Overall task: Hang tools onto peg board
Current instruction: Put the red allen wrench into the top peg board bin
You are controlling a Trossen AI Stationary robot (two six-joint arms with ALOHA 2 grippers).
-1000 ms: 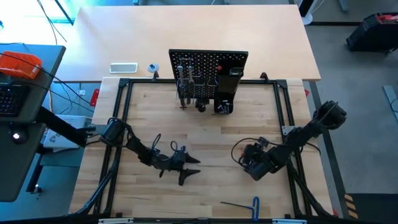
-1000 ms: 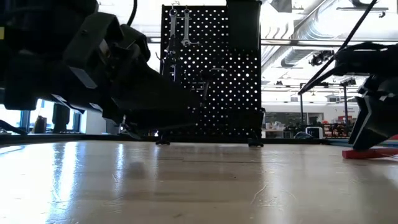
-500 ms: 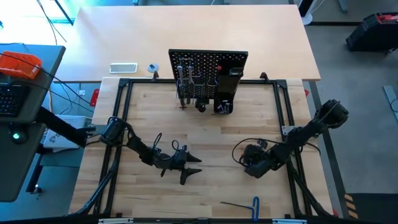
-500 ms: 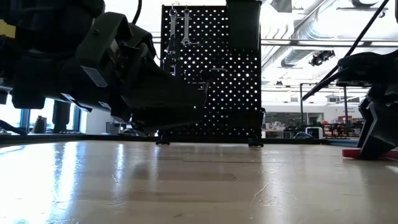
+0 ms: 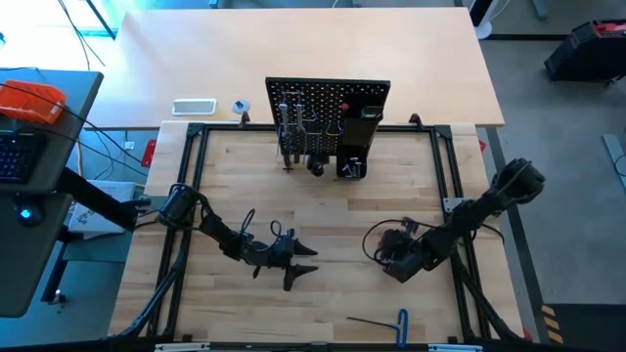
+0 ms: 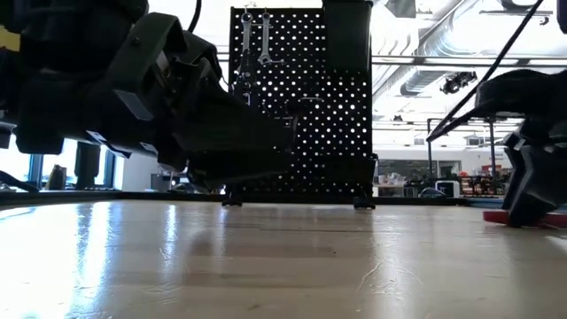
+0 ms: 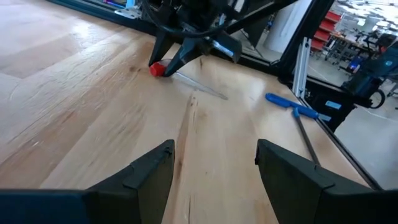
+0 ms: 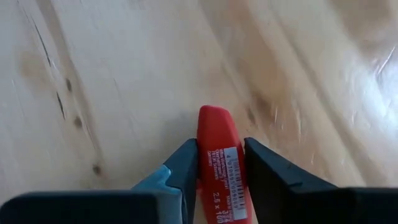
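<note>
Picking up the red-handled screwdriver looks to be the step in hand: the right gripper is low over the table on its right side, and its wrist view shows the two fingers pressed against either side of the red handle, which lies flat on the wood. The handle is a smooth, rounded red bar with a small printed label, and from the left wrist view a thin metal shaft runs out from it along the boards. The next move, as I judge it, calls for a clean lift without letting the tool swing, then a carry toward the peg board standing upright at the far edge of the table — the shaft will have to be lined up with a hook or the black box holder, most likely upright, so the grip must not slip. The board already carries silver wrenches near its top. The left gripper waits over the middle of the table with its fingers spread wide and nothing between them. A blue-handled hex key lies near the front edge, untouched.
</note>
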